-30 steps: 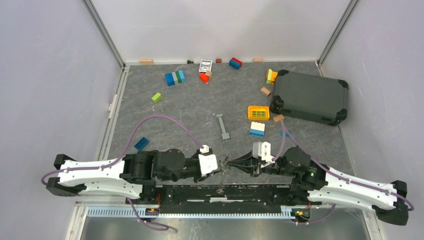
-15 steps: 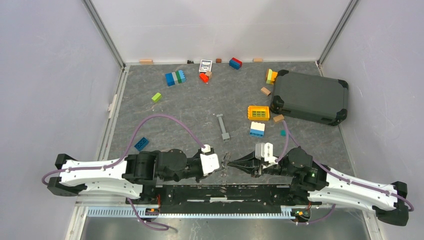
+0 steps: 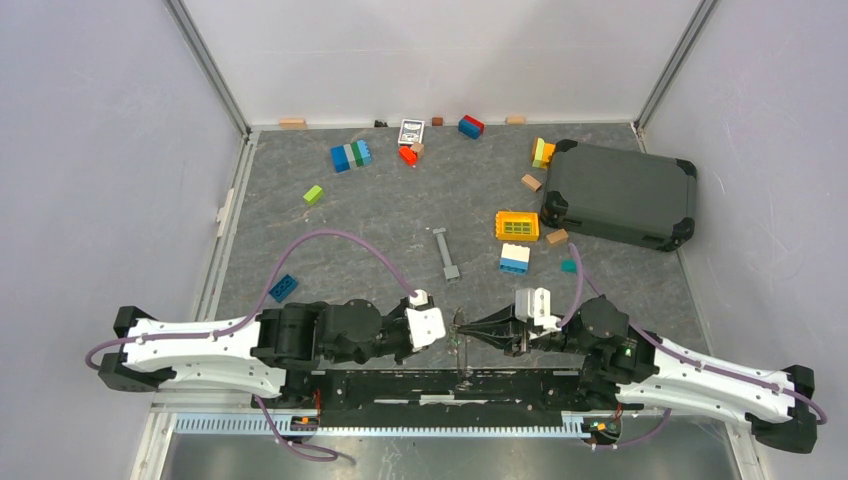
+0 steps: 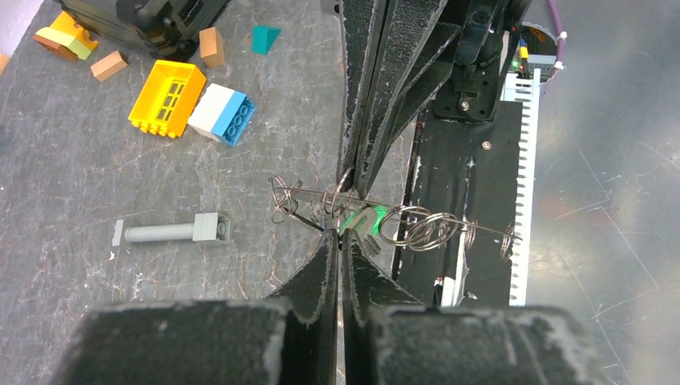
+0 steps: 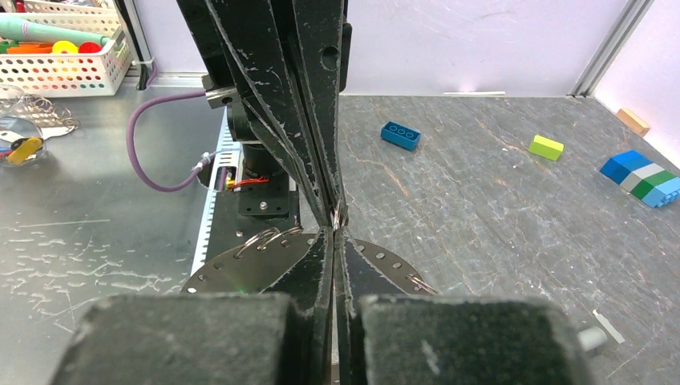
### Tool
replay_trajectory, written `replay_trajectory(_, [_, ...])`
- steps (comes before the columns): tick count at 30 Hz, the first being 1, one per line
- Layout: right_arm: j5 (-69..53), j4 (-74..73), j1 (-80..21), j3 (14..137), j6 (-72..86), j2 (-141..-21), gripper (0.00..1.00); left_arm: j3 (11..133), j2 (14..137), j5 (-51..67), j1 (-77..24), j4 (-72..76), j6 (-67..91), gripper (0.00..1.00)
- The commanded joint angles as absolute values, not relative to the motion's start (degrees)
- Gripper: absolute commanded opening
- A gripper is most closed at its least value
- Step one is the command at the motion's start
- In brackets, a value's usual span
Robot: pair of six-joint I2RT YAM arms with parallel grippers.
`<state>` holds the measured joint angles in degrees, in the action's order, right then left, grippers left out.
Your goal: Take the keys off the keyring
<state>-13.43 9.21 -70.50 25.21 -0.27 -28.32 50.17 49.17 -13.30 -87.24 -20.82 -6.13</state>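
Observation:
Both grippers meet tip to tip above the table's near edge. The keyring [image 4: 417, 228], a bunch of thin silver wire loops strung on a thin round holed plate [image 5: 257, 269], hangs between them [image 3: 461, 345]. A green-headed key [image 4: 365, 219] lies in the bunch. My left gripper [image 4: 340, 235] [image 3: 451, 325] is shut, its tips meeting at that key's near end. My right gripper [image 5: 335, 230] [image 3: 464, 328] is shut on a wire loop [image 4: 345, 180] of the keyring. Whether other keys hang there, the tangle of loops hides.
A long grey plastic bar [image 3: 445, 253] lies just beyond the grippers. The yellow grid block [image 3: 517, 224] and a white-and-blue brick [image 3: 514, 259] sit back right, beside a dark case [image 3: 620, 193]. A blue brick [image 3: 283, 287] lies left. The black arm base [image 3: 430, 385] is underneath.
My left gripper has closed from part open to shut at the key. Both gripper tips and the hanging bunch have shifted slightly to the right.

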Motion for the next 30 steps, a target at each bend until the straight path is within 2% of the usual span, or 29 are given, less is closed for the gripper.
replay_trajectory(1, [-13.37, 15.86, -70.58, 24.92, -0.09, -27.21, 0.00, 49.59, 49.72, -12.90, -87.37, -17.59, -5.20, 0.02])
replay_trajectory(16, [-8.79, 28.25, -70.58, 18.55, 6.90, -26.68, 0.00, 48.69, 51.41, -10.37, -87.37, -14.69, -3.71, 0.03])
replay_trajectory(17, [-8.56, 28.66, -70.58, 18.30, 6.99, -26.70, 0.00, 48.69, 51.29, -10.31, -87.40, -14.68, -3.64, 0.05])
replay_trajectory(19, [-8.36, 28.69, -70.58, 18.12, 6.93, -26.71, 0.00, 48.69, 51.09, -10.38, -87.44, -14.59, -3.44, 0.18])
replay_trajectory(22, [-8.46, 27.88, -70.58, 18.24, 6.49, -26.51, 0.00, 48.53, 50.09, -10.79, -87.41, -14.59, -3.09, 0.32])
replay_trajectory(30, [-9.31, 26.40, -70.58, 18.33, 5.29, -25.13, 0.00, 46.32, 44.62, -11.81, -87.44, -12.39, -2.56, 0.40])
